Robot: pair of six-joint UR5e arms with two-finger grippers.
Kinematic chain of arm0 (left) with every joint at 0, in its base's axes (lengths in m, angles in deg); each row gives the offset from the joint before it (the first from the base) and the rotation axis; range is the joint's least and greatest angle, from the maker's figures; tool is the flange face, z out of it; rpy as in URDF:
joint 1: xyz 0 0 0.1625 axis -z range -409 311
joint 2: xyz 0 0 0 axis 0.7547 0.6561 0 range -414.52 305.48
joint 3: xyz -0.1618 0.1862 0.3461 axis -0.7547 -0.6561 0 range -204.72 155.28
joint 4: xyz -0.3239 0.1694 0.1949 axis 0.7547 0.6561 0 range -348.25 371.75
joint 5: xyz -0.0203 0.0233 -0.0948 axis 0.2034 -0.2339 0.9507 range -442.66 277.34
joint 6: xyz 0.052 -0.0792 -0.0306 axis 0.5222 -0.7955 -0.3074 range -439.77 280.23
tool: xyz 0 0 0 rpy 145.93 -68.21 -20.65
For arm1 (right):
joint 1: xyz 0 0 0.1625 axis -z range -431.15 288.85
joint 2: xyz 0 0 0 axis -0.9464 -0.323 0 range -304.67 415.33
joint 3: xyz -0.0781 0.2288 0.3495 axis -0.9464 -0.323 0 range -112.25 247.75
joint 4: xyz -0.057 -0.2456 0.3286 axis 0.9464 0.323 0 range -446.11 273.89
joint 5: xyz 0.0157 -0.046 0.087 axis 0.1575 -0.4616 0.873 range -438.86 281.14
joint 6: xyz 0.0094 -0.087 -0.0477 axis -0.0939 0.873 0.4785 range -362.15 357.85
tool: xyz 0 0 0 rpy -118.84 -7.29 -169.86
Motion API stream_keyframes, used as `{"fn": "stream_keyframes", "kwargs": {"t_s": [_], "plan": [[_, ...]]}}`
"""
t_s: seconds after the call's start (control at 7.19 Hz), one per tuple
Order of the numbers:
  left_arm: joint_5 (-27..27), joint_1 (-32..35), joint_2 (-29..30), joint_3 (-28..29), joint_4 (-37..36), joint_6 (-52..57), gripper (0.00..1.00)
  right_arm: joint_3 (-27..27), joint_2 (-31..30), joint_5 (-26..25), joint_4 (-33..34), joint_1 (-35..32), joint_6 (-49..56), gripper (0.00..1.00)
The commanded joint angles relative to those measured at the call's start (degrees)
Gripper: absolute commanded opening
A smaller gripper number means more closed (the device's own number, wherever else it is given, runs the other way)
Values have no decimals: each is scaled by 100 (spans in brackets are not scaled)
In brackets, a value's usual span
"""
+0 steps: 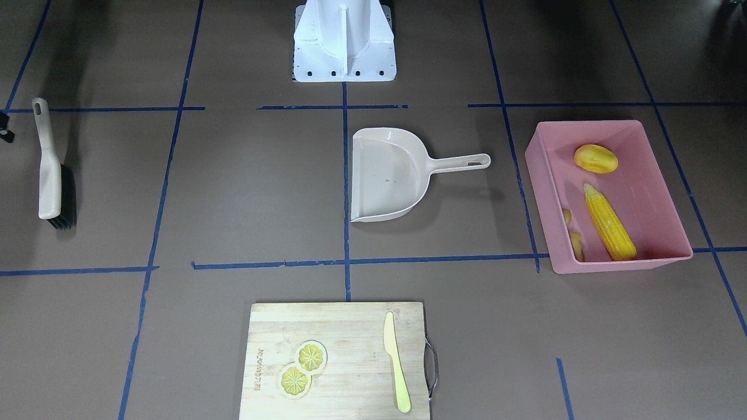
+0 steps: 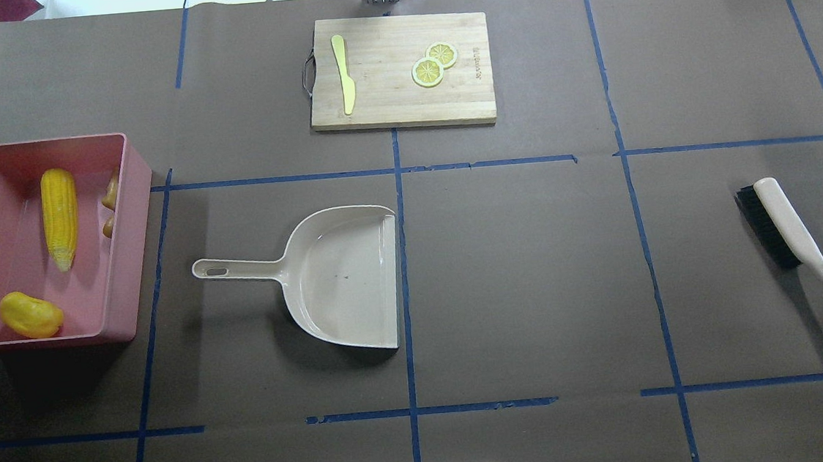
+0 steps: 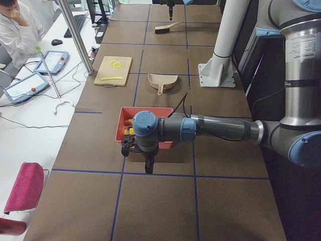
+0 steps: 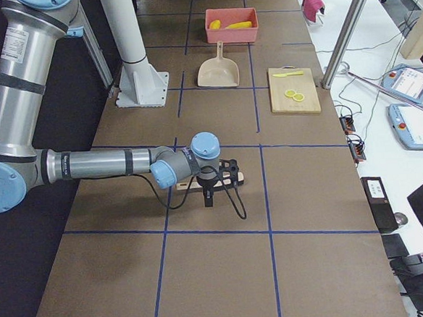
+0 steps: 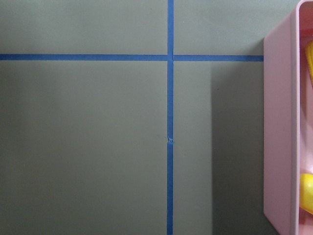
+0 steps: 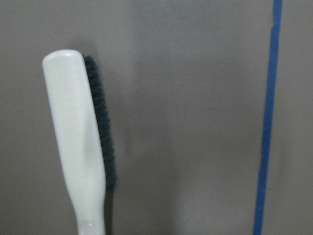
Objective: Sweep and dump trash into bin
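Table covered in brown paper and divided into squares by blue tape lines. The pink bin stands near the table's left end, about midway between the robot's edge and the far edge. All three pieces of trash lie inside it. The corn cob lies lengthwise along the bin floor. The potato-like lump sits in the bin corner nearest the robot. The ginger root rests against the inner wall that faces the table's centre and is partly hidden by that wall. The beige dustpan lies flat at the table's centre with its handle pointing toward the bin and its pan holding nothing. The brush lies near the right end, bristles on the table. A wooden cutting board at the middle of the far edge carries two lemon slices, overlapping, and a pale knife, set apart from them. The left gripper hangs over bare table between the bin and the left end; whether its jaws are released or clenched cannot be told. The right gripper hangs above the brush near the right end; its jaw state likewise cannot be told.
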Motion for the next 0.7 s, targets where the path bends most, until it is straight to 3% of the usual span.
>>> {"fn": "stream_keyframes", "kwargs": {"t_s": [0.0,0.28,0.56], "plan": [[-2,3,0,-41,9,0,100,-29,217,29,1290,-1102,1958,100],[-2,-6,-52,-41,9,0,100,-55,235,29,1953,-1764,2913,100],[7,-6,-114,-93,9,8,100,-160,244,-6,1947,-1766,2811,100]]}}
